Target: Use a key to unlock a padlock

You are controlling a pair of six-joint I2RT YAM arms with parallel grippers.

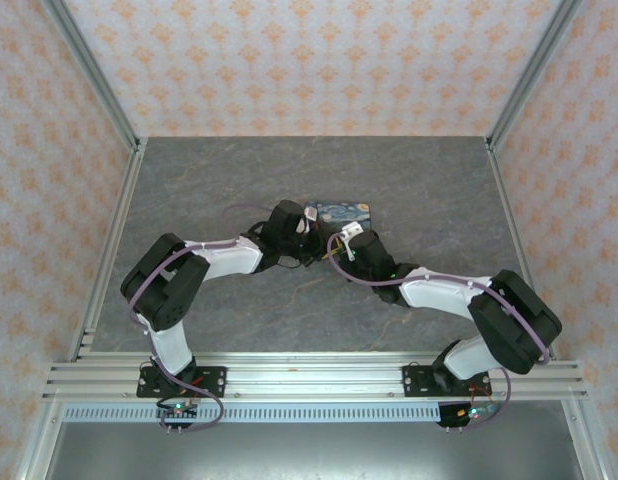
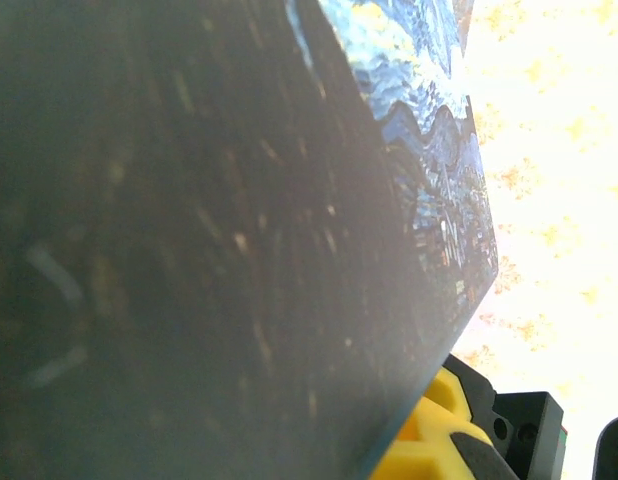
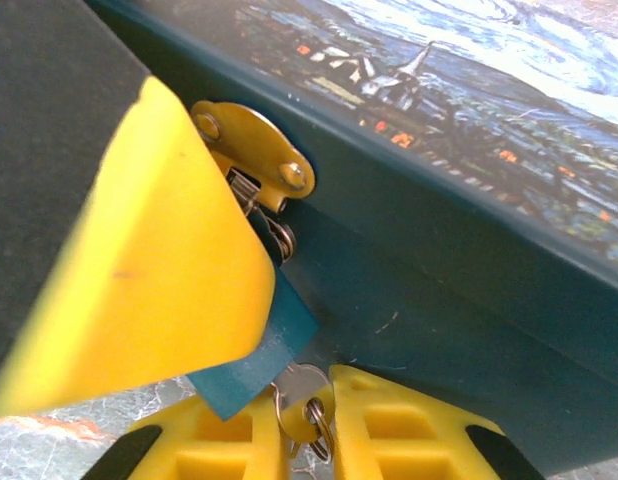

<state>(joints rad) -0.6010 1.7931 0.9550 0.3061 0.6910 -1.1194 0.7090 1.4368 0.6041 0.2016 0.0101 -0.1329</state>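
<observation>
A dark blue starry-night tin [image 1: 339, 211] lies at mid-table, and both arms meet at its near side. In the right wrist view a small teal padlock [image 3: 254, 360] hangs from the tin's brass hasp [image 3: 254, 155]. The key [image 3: 307, 385], a tiny pale metal piece on a wire ring, sticks out of the padlock's underside. My right gripper [image 3: 311, 435] is closing on the key's head, a yellow finger on each side. A yellow finger of my left gripper [image 3: 159, 270] covers the padlock's upper part; that gripper [image 1: 307, 240] is shut on the padlock, whose shackle is hidden.
The tin's painted lid [image 2: 239, 250] stands right against the left wrist camera, with one yellow finger [image 2: 439, 440] at its lower edge. Grey stone-patterned table [image 1: 429, 190] lies around the tin, bounded by patterned walls and metal frame posts [image 1: 114, 230].
</observation>
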